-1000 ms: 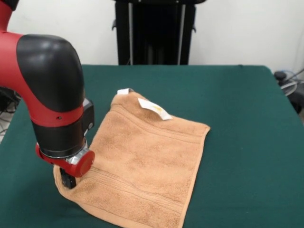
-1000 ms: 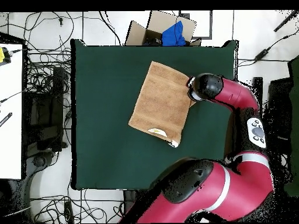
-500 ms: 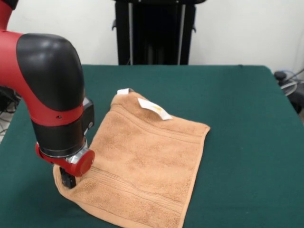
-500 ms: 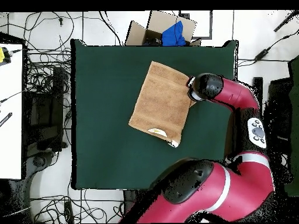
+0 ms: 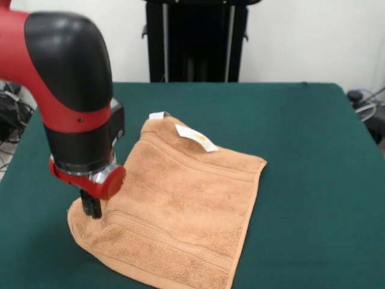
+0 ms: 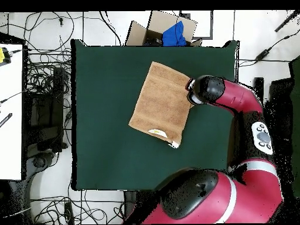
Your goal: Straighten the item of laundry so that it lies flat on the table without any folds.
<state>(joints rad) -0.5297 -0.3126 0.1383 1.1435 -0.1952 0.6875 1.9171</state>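
End effector (image 5: 92, 206) (fingers visible) meets towel (image 5: 180, 205) corner.

Bright even light, soft shadows, sharp.

Cardboard box (image 6: 153, 29), blue cloth (image 6: 174, 34), floor cables (image 6: 44, 76)

a robotics lab. a large table covered in dark green felt-like cloth (image 6: 105, 117) stands on a pale tiled floor (image 6: 47, 193) strewn with tangled black cables (image 6: 44, 70). a bulky red and black robot arm (image 6: 234, 105) reaches over the tabletop. a white bench (image 6: 10, 111) lies along one side, an open brown cardboard box (image 6: 167, 28) holding something blue beside the table's edge, and a black metal stand (image 5: 195, 39) against a plain white wall (image 5: 301, 36).
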